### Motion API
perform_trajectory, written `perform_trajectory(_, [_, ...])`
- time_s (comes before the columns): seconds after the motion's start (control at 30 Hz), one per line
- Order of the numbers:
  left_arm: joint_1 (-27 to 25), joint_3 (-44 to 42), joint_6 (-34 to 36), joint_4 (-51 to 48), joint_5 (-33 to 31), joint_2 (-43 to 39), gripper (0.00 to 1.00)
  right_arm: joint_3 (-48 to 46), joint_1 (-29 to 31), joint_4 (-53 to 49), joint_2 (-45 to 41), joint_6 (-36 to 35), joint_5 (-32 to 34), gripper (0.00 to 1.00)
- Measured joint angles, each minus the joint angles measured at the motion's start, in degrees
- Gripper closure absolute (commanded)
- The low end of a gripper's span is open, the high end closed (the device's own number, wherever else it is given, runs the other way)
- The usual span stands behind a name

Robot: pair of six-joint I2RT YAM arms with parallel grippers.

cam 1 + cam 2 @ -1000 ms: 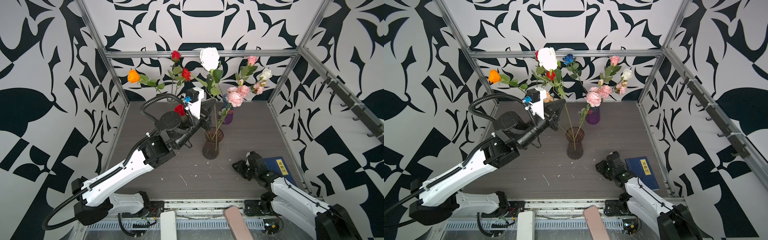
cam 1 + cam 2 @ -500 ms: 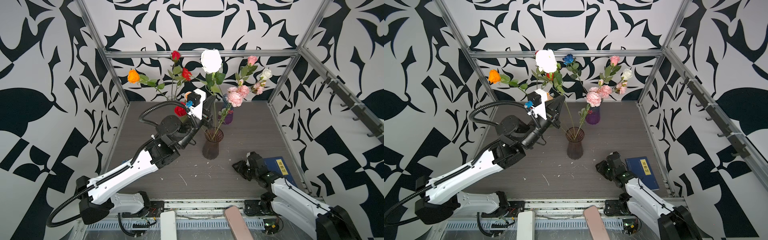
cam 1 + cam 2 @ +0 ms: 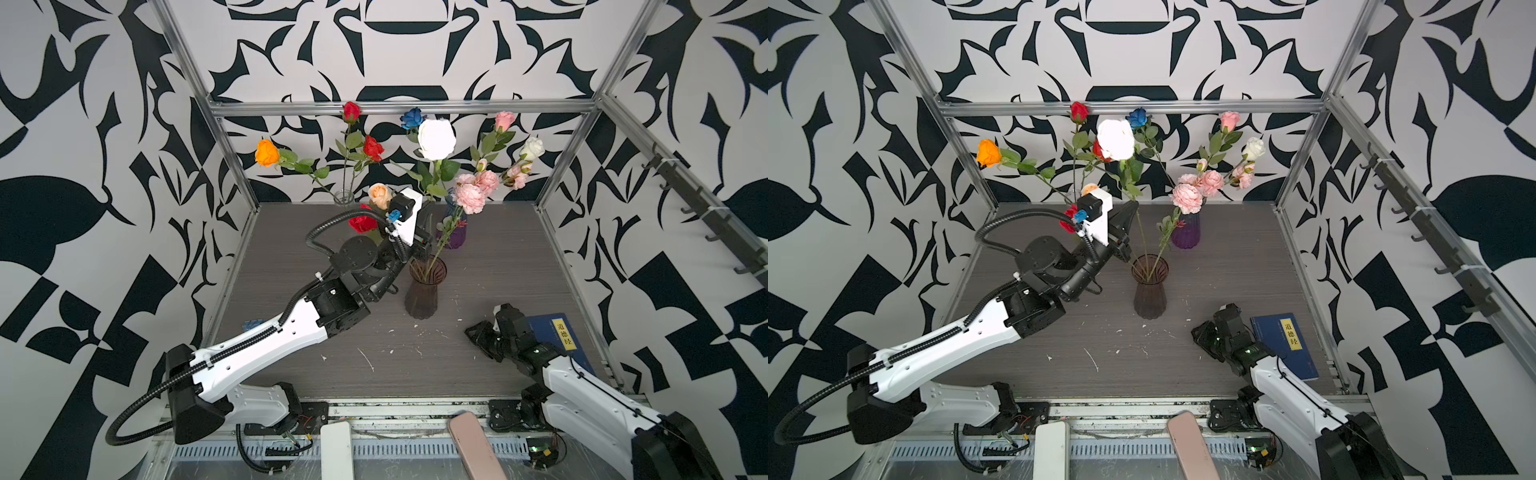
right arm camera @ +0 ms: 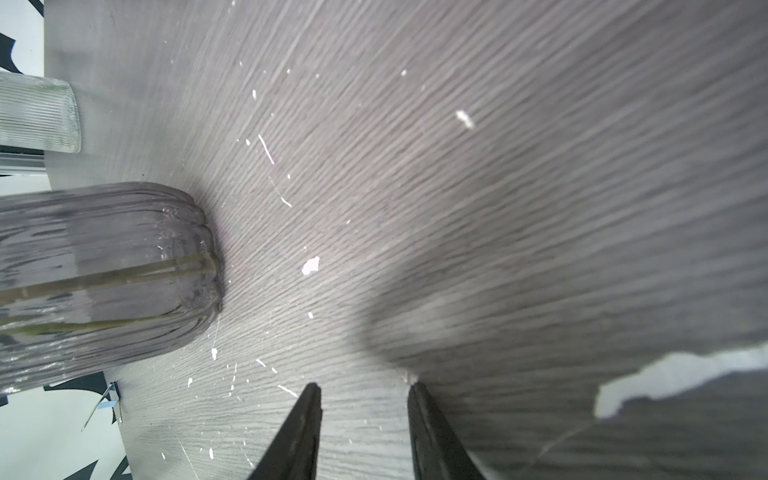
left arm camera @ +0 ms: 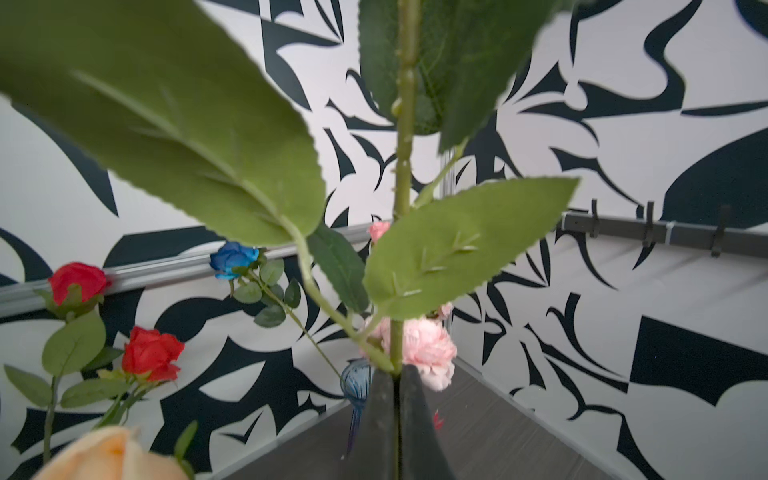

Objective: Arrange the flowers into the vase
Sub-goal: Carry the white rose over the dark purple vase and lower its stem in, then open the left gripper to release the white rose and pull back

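A dark smoky glass vase (image 3: 427,286) (image 3: 1149,286) stands mid-table. My left gripper (image 3: 1130,210) (image 5: 397,374) hovers just above and left of its mouth, shut on the green stem (image 5: 402,166) of a white rose (image 3: 436,139) (image 3: 1116,139). The stem runs down into the vase. A pink ruffled bloom (image 3: 469,197) also has its stem in this vase. Through the glass (image 4: 104,274) the right wrist view shows two stems. My right gripper (image 3: 478,332) (image 4: 365,395) sits low over the table at the front right, open and empty.
A purple vase (image 3: 457,232) behind holds pink, white and blue flowers. A clear vase (image 3: 344,196) at the back holds orange (image 3: 267,152) and red roses (image 3: 372,147). A peach rose (image 3: 379,194) and a red one (image 3: 362,223) sit by my left wrist. A blue book (image 3: 557,345) lies beside the right arm.
My left arm has reached farther toward the vase. The white rose has shifted right and lower with it. The right arm has not moved.
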Motion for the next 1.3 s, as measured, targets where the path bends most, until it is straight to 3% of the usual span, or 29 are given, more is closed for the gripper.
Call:
perform_trajectory(0.07, [0.66, -1.18, -1.4, -1.51, -0.63, 1.55, 0.98, 0.0, -0.02, 0.02, 0.02, 0.0, -0.02, 0.61])
perform_trajectory(0.1, [1.07, -1.42, -2.32, -2.47, -0.85, 2.25, 0.9, 0.0, -0.02, 0.02, 0.04, 0.0, -0.02, 0.61])
perform_trajectory(0.13, [1.66, -1.66, -3.5, -3.52, -1.01, 2.93, 0.76, 0.0, -0.02, 0.04, 0.09, 0.0, -0.02, 0.61])
perform_trajectory(0.23, [4.11, -2.38, -7.54, -6.82, -1.11, 3.72, 0.23, 0.0, -0.02, 0.07, 0.09, 0.0, -0.02, 0.61])
perform_trajectory(0.3, [5.95, -2.49, -10.56, -8.39, -0.9, 3.61, 0.11, 0.0, -0.11, 0.07, 0.09, 0.0, -0.07, 0.61])
perform_trajectory(0.53, [8.33, -4.63, -19.28, -13.42, 1.42, -1.38, 0.09, 0.0, -0.31, 0.09, 0.13, 0.0, -0.31, 0.61])
perform_trajectory(0.77, [6.01, -16.52, -27.28, -15.23, 9.9, -22.64, 0.07, 0.0, -0.5, 0.2, 0.44, -0.02, -0.61, 0.61])
perform_trajectory(1.0, [2.82, -29.99, -32.13, -20.28, 12.76, -38.29, 0.01, 0.22, -0.68, 3.45, 3.41, -0.46, -1.62, 0.6])
perform_trajectory(1.2, [2.78, -45.97, -42.95, -21.0, 15.43, -41.4, 0.01, -2.25, -0.76, 7.98, 1.73, -0.24, -3.5, 0.58])
perform_trajectory(1.3, [2.78, -53.07, -46.36, -19.34, 17.14, -40.81, 0.01, -5.44, -0.74, 11.93, -1.46, 1.4, -4.39, 0.5])
